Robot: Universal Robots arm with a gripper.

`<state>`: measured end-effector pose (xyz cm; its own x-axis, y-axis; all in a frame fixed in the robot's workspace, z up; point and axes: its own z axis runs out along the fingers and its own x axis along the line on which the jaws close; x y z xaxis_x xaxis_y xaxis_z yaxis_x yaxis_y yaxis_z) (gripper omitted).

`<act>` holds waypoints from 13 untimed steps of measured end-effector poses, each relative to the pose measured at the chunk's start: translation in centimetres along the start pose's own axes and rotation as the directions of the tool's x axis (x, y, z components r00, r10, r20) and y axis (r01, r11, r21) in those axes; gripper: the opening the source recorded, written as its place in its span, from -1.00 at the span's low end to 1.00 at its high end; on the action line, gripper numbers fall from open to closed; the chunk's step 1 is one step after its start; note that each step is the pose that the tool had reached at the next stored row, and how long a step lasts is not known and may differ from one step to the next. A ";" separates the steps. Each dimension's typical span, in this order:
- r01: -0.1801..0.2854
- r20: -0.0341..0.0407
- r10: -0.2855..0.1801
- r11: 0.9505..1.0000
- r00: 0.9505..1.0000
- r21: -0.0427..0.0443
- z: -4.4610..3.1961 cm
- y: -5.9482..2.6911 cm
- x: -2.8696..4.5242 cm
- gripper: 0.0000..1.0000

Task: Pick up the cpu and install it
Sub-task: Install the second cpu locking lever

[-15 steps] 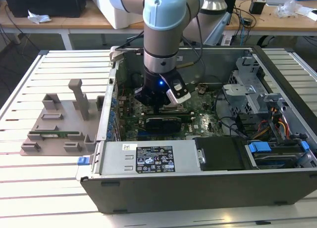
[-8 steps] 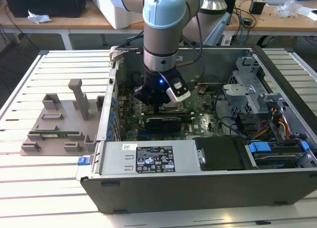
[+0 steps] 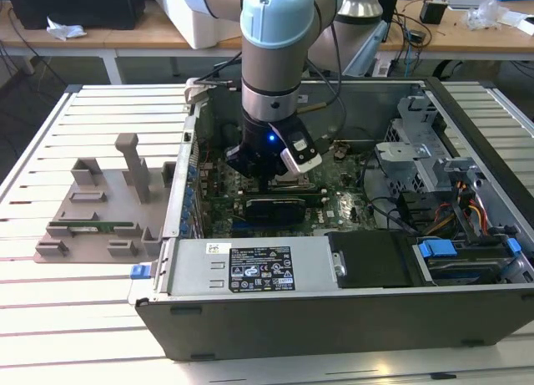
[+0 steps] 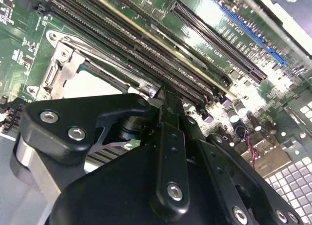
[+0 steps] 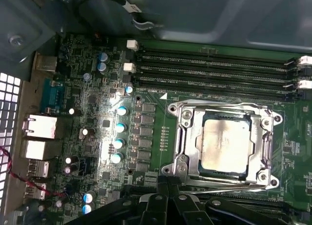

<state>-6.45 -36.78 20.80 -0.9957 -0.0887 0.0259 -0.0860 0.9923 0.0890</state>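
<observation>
A: Exterior view. What is shown?

B: The arm reaches down into the open computer case [image 3: 334, 310]; its gripper [image 3: 269, 178] hangs low over the motherboard [image 3: 338, 203]. On the slatted table [image 3: 83, 318], toward the exterior view's left, stands a grey parts fixture [image 3: 104, 210], well apart from the arm.

A: Second wrist view?

B: The black gripper body [image 4: 146, 176] covers the foreground. Beyond it run the memory slots [image 4: 146, 44], and beside them a corner of the socket frame [image 4: 58, 71] with a pale surface inside it, probably the chip. Whether the fingers are spread or pressed together cannot be told here.

A: First wrist view?

B: The cpu [image 5: 225, 140] lies flat inside the steel socket frame [image 5: 183, 137], its silvery top exposed, its edges square with the frame opening. The gripper's tip [image 5: 168, 193] sits just beside the frame's edge, not on the chip; nothing is seen pinched.

A: Judgement on the step?

B: The chip appears already seated. Done well, this step calls for a level, evenly settled chip, no sideways force, and light, vertical contact only.
</observation>
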 end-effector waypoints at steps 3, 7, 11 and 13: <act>0.004 0.000 -0.004 1.000 1.000 0.000 0.03 0.23 -0.03 -0.79; 0.007 -0.001 -0.007 1.000 1.000 -0.009 0.33 0.54 -0.06 -0.79; 0.009 -0.001 -0.009 1.000 1.000 -0.026 0.72 0.74 -0.11 -0.79; 0.009 -0.003 -0.009 0.999 1.000 -0.034 0.84 0.59 -0.11 -0.79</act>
<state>-6.41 -36.11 20.02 -0.9948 -0.0978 0.0284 -0.0936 0.9880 0.1228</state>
